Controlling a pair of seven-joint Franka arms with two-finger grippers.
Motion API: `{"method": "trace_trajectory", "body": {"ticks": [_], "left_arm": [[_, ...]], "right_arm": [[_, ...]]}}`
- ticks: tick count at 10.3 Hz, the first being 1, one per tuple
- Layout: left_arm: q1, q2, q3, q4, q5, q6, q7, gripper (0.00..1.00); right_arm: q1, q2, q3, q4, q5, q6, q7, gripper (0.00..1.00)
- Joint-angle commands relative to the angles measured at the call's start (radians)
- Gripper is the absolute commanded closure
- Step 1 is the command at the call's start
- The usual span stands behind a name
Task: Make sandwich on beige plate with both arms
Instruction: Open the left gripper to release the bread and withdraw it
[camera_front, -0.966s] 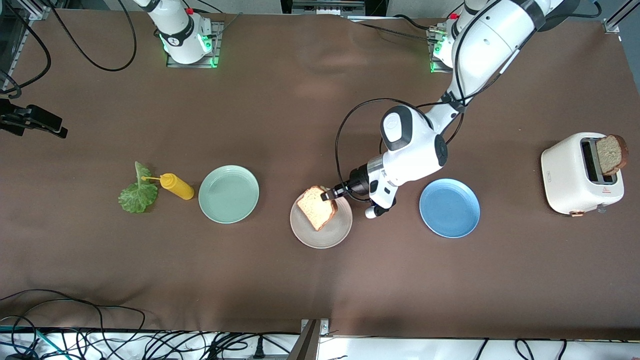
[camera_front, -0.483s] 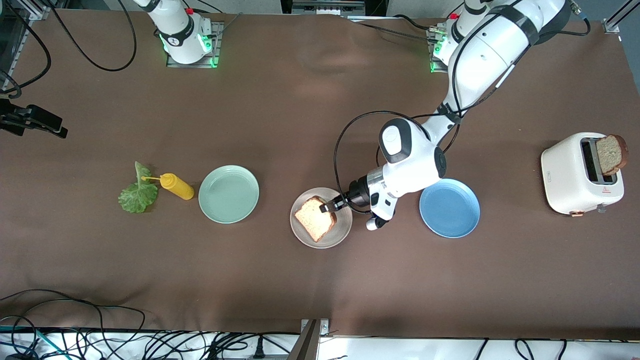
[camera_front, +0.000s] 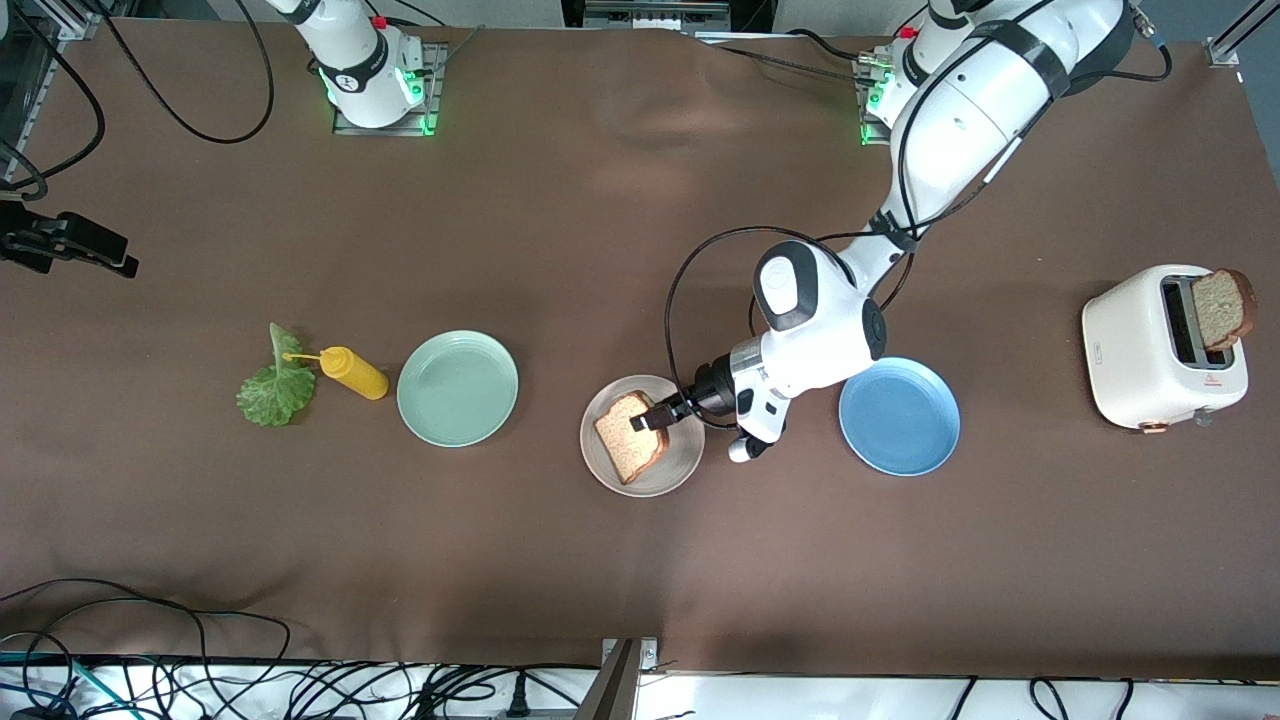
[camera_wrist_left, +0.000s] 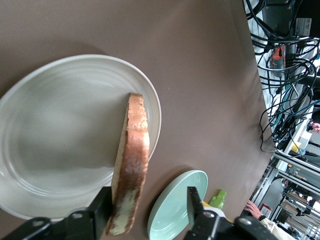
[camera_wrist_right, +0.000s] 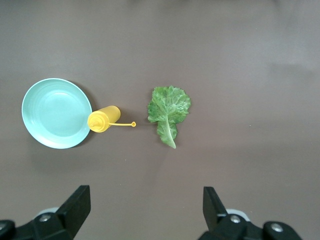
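A: What's in the plates?
B: I see one bread slice leaning on the beige plate, left gripper jaws apart around it. Mint plate, blue plate hold nothing.
A: Right gripper?
B: Jaws apart over bare table. No readable writing.

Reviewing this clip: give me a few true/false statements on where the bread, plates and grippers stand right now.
1. A bread slice is on the beige plate. True.
2. The left gripper is clamped shut on that slice. False: its fingers stand apart.
3. The lettuce leaf lies on the mint green plate. False: it lies on the table beside the mustard bottle.
4. A second slice sticks out of the toaster. True.
5. The right gripper holds lettuce. False: it is open, empty.
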Motion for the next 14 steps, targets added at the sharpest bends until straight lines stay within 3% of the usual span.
{"method": "trace_trajectory", "body": {"ticks": [1, 6, 9, 12, 14], "left_arm": [[0.011, -0.006, 0.011, 0.006, -0.022, -0.004, 0.012, 0.00], [0.030, -0.011, 0.119, 0.004, 0.032, -0.108, 0.009, 0.00], [0.047, -0.119, 0.203, -0.037, 0.059, -0.285, 0.006, 0.00], [0.061, -0.225, 0.303, -0.025, 0.289, -0.549, -0.043, 0.00], [0.130, -0.290, 0.304, -0.028, 0.374, -0.685, -0.036, 0.00]], "right_arm": [[-0.004, 0.021, -0.001, 0.006, 0.016, -0.012, -0.008, 0.00], [-0.013, 0.065, -0.003, 0.003, 0.011, -0.013, -0.010, 0.00], [-0.018, 0.142, -0.003, 0.003, -0.004, 0.042, -0.010, 0.00], [-0.045, 0.272, -0.003, -0.012, -0.027, 0.149, -0.010, 0.00], [-0.059, 0.288, -0.003, -0.128, -0.028, 0.297, -0.019, 0.00]]}}
